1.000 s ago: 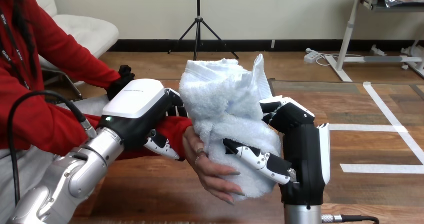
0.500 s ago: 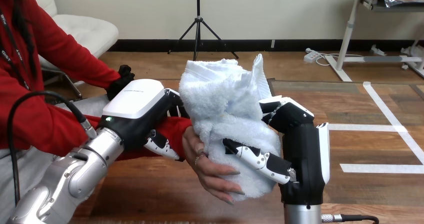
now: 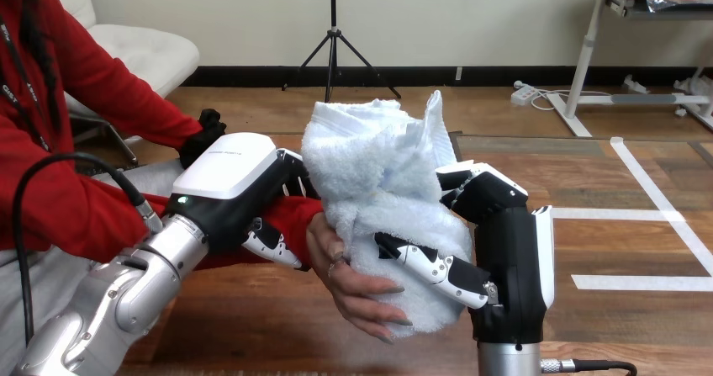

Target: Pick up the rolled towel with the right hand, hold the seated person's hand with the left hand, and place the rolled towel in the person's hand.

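Right hand [image 3: 507, 254]: nearest, standing upright on its silver forearm at the view's lower right. Its fingers [image 3: 430, 264] are clasped into the towel's lower right side, 1 of them lying across the towel's front.
Person's hand [image 3: 353, 285]: just left of the right hand, palm turned to the towel, fingers stretched under the towel's lower end and pointing toward the right hand. It touches the towel; whether it touches the robot's fingers cannot be told.
Left hand [image 3: 229, 174]: left of centre, white shell facing up. It lies over the person's wrist [image 3: 294, 216] in the red sleeve, with fingers curled round it from above and below.
Rolled towel [image 3: 378, 170]: pale and fluffy, loosely bunched and standing upright between the 2 robot hands. Its lower end rests against the person's palm and is gripped by the right hand. Its top flares above both robot hands, farthest back.
Change since 0.5 s ago: none that shows. Both robot hands, the person's hand and the towel sit as they did then, and as they did 1.0 s ago.
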